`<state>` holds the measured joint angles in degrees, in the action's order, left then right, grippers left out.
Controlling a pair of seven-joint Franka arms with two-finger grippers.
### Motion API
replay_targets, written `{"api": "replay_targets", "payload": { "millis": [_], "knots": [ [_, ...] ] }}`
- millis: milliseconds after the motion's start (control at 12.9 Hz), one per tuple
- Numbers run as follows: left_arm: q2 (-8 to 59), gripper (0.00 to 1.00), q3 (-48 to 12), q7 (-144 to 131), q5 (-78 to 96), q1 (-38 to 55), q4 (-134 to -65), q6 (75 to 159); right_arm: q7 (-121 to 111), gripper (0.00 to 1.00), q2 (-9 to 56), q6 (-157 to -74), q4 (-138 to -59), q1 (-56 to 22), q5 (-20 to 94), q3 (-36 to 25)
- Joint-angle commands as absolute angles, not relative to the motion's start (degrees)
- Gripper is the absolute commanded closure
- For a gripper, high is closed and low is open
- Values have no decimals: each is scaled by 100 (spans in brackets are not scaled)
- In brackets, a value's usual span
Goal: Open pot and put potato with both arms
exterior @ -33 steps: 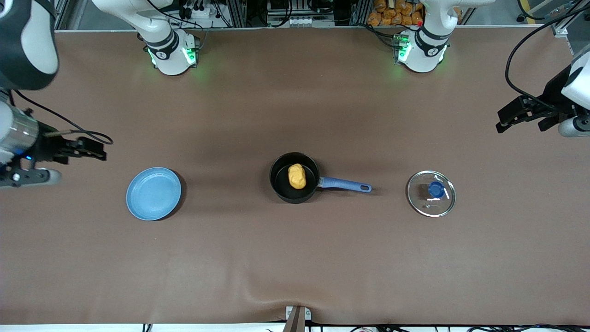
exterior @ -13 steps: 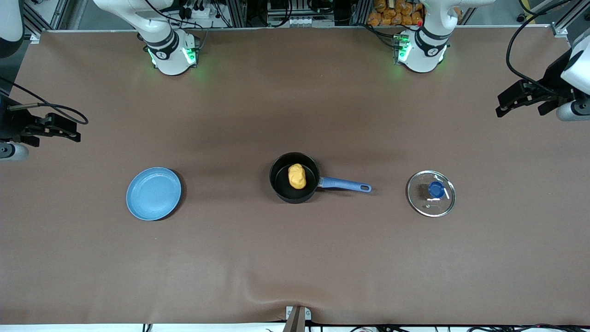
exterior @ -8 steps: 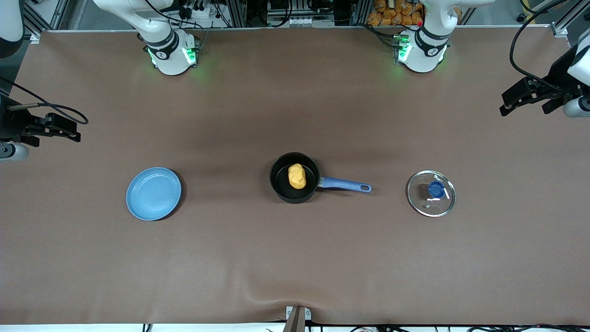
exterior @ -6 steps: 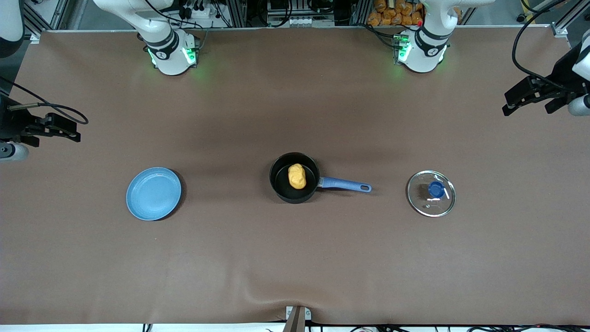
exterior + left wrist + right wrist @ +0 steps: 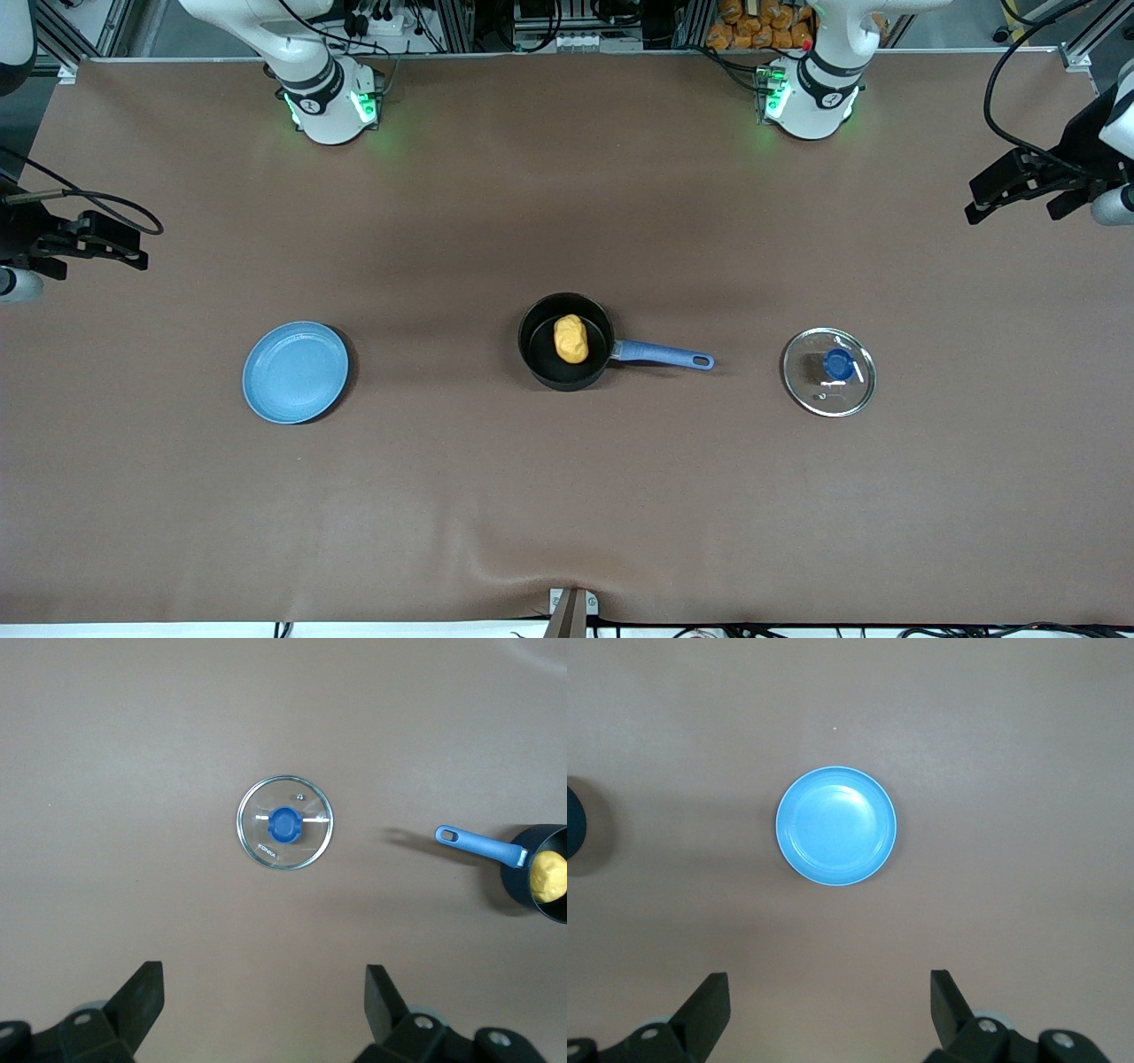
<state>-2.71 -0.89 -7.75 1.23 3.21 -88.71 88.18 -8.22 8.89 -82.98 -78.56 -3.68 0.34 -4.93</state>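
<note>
front view showed all 3 items in 1 row: the pot (image 5: 567, 342) mid-table, uncovered, with the potato (image 5: 570, 338) inside, its lid (image 5: 828, 371) flat on the table toward the left arm's end, the plate (image 5: 295, 371) toward the right arm's end. left gripper (image 5: 263, 1010) hung high over the left arm's end, fingers wide apart and empty; its wrist view caught lid, handle and part of the pot with the potato in it. right gripper (image 5: 830, 1010), likewise spread and empty over the right arm's end, saw the plate and a sliver of the pot, not the potato.
</note>
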Motion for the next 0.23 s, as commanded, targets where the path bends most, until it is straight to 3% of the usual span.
{"api": "replay_targets", "payload": {
  "millis": [0, 155],
  "knots": [
    [-237, 0, -88, -747, 167, 273, -8763, 8798, -853, 0, 835, -8209, -7813, -343, -18, -448],
    [-237, 0, -88, -738, 176, 168, -8763, 8763, -879, 0, 835, -8209, -7813, -343, -44, -457]
  ]
}}
